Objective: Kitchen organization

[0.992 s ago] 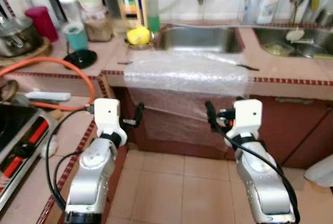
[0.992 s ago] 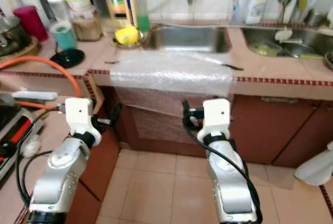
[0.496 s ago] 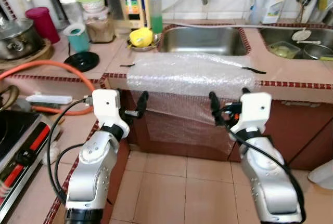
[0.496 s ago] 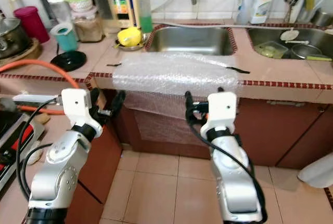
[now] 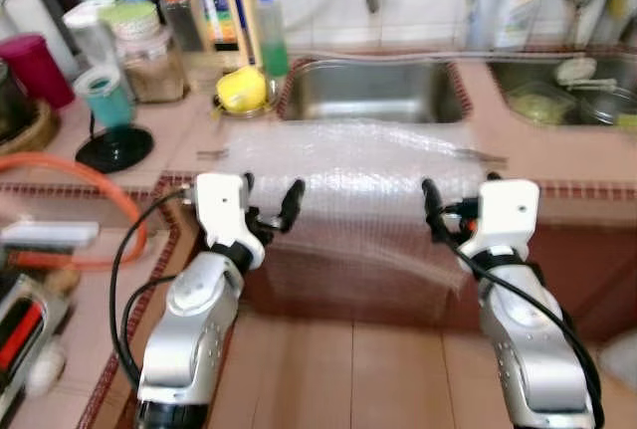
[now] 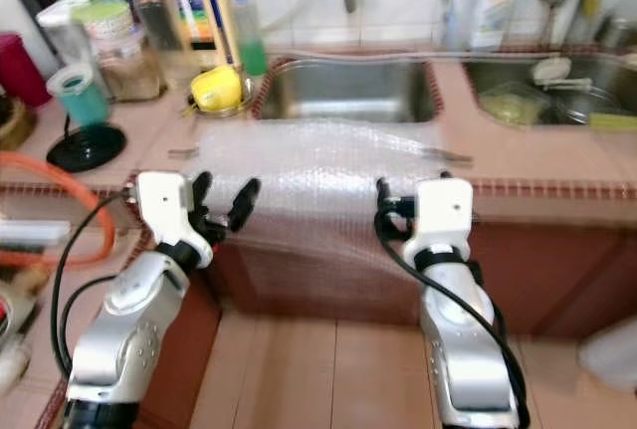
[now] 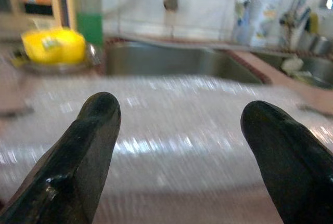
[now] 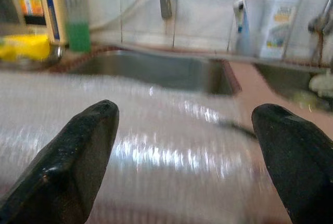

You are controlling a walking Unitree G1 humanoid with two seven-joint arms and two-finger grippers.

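Leftmost, beyond the left end effector (image 5: 269, 212) and off to its outer side, a teal cup (image 5: 104, 98) and a black lid (image 5: 112, 147) sit on the counter (image 5: 587, 160), with an orange hose (image 5: 70, 165) curving nearer. That end effector hangs just before the counter edge with its fingers (image 7: 88, 146) spread apart, gripping nothing. Directly ahead of both end effectors a sheet of bubble wrap (image 5: 363, 170) lies across the counter and drapes over its front edge; behind it are a yellow sponge (image 5: 242, 89) and the steel sink (image 5: 373, 91). The right end effector (image 5: 438, 215) is level with the left one, close to the hanging wrap, fingers (image 8: 78, 156) likewise apart and empty.
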